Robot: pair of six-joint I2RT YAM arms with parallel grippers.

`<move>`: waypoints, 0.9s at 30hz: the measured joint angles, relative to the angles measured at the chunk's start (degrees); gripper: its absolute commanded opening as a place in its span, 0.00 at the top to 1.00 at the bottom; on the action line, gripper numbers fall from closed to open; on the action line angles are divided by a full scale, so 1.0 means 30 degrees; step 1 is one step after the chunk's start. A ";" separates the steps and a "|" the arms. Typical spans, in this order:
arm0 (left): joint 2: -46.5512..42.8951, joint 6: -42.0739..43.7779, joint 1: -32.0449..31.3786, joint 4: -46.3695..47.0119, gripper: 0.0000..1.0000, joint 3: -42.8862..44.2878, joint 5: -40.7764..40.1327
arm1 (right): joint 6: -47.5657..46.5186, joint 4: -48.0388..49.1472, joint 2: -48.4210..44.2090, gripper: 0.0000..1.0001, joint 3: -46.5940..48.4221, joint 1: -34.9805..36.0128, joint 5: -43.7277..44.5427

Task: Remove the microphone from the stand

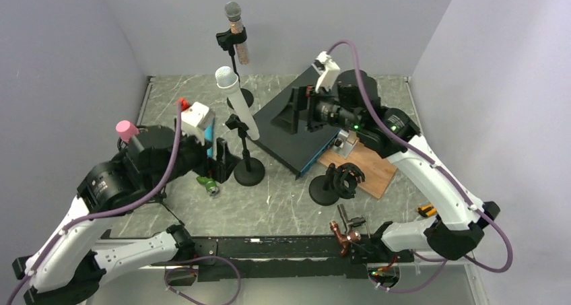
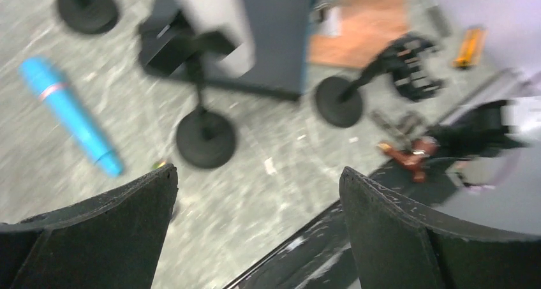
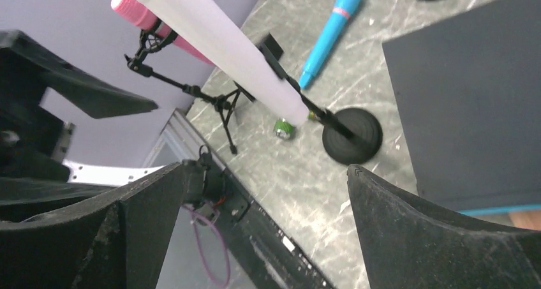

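Observation:
A white microphone (image 1: 236, 103) leans in the clip of a black round-based stand (image 1: 249, 172) at the table's middle. In the right wrist view the white microphone (image 3: 223, 46) slants over its stand base (image 3: 352, 136), well beyond my right gripper (image 3: 265, 174), whose jaws are open and empty. My left gripper (image 2: 258, 180) is also open and empty, held above the table short of the same stand's base (image 2: 205, 138). From above, the left gripper (image 1: 225, 158) is just left of that stand and the right gripper (image 1: 298, 108) is to its right.
A grey-headed microphone (image 1: 236, 32) stands at the back. A pink one (image 1: 126, 128) sits on a tripod at the left. A blue microphone (image 2: 70, 113) lies flat. An empty stand (image 1: 333, 184), dark slab (image 1: 296, 126), wooden board (image 1: 363, 167) and copper fitting (image 1: 347, 238) are at the right.

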 measured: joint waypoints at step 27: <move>-0.4830 0.0619 0.3927 0.2288 0.01 -0.8568 -0.3672 | -0.8786 0.4947 0.9726 0.63 0.6069 0.8102 1.6356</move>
